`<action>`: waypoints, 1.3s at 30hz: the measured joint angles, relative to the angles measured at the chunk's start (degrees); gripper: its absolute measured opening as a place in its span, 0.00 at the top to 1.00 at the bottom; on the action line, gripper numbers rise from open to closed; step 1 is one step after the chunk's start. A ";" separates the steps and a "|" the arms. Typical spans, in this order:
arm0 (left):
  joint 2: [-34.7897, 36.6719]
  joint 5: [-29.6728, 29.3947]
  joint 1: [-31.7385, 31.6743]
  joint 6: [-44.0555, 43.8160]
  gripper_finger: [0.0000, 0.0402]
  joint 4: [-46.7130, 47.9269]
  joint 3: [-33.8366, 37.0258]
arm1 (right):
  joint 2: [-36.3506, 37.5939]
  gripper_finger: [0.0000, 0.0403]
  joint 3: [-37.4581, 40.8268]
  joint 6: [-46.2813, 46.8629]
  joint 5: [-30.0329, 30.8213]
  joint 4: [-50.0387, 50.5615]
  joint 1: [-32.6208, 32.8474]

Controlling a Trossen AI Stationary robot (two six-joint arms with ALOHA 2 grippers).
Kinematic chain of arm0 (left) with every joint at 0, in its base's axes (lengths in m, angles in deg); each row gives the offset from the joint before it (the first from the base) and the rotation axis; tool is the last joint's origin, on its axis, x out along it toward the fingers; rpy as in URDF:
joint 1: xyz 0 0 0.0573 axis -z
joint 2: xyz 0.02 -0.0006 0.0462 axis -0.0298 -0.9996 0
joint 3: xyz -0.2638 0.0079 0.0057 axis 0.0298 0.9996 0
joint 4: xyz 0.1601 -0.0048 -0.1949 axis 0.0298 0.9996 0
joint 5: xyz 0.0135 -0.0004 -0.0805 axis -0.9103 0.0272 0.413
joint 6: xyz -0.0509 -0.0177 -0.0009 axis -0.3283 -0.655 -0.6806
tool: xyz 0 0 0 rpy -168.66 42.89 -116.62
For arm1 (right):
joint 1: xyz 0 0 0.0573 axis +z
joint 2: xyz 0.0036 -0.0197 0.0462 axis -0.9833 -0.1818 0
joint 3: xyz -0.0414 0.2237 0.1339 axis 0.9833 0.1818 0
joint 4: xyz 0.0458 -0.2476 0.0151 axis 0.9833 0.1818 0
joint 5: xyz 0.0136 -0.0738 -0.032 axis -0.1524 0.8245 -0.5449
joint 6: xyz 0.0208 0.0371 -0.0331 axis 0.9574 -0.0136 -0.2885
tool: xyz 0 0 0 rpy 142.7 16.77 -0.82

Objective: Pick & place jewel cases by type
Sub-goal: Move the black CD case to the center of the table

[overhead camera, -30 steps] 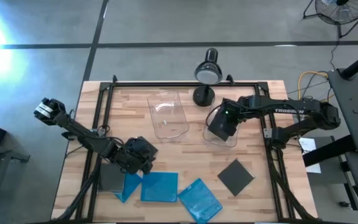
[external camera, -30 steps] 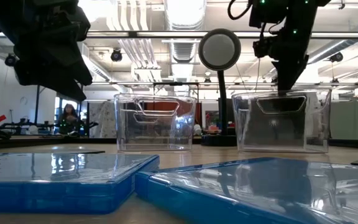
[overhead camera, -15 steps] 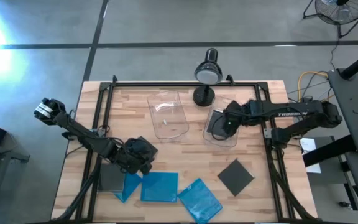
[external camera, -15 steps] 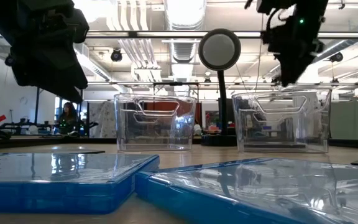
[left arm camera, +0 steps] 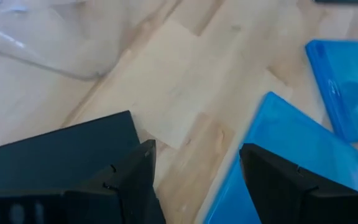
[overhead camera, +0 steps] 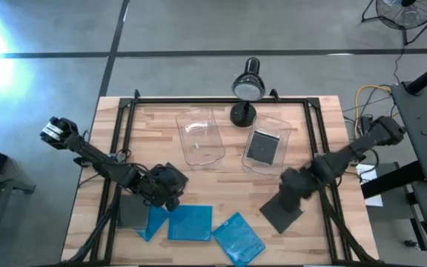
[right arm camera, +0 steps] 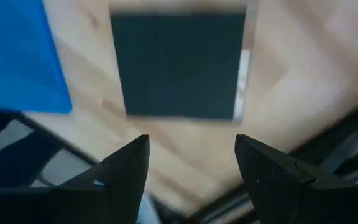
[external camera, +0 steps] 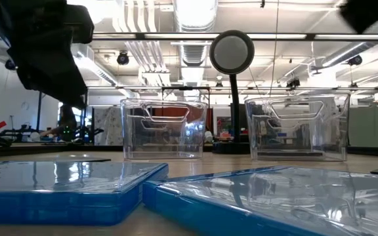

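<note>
1. Table [overhead camera: 221, 122]: light wood-plank top inside a black frame

2. Left bin [overhead camera: 200, 138]: clear plastic, far centre of the table, nothing seen inside

3. Right bin [overhead camera: 276, 165]: clear plastic, just right of the left bin; one dark jewel case [overhead camera: 262, 147] lies flat inside it

4. Loose dark jewel case [overhead camera: 282, 211]: flat on the table, near right; partly under the right gripper in the high view

5. Blue jewel cases, near edge: one [overhead camera: 190, 222] at centre, one [overhead camera: 239, 237] to its right, set at an angle, one [overhead camera: 152, 221] to its left, partly under the left gripper

6. Grey jewel case [overhead camera: 132, 215]: near left, touching the leftmost blue case

7. Left gripper [overhead camera: 167, 185]: above the near-left cases; wrist view shows its fingers [left arm camera: 135, 180] apart, nothing between them

8. Right gripper [overhead camera: 296, 182]: well above the loose dark case; wrist view shows fingers [right arm camera: 126, 171] spread, empty, the dark case beyond them

9. Lamp [overhead camera: 247, 87]: black, round head, base at the far edge between the bins

10. Writing: no legible labels or brand marks on the cases or bins
</note>
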 joint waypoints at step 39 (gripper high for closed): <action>-0.09 6.08 -13.12 11.42 0.47 -26.15 3.78 | -22.36 0.43 3.67 8.78 21.95 -29.45 8.85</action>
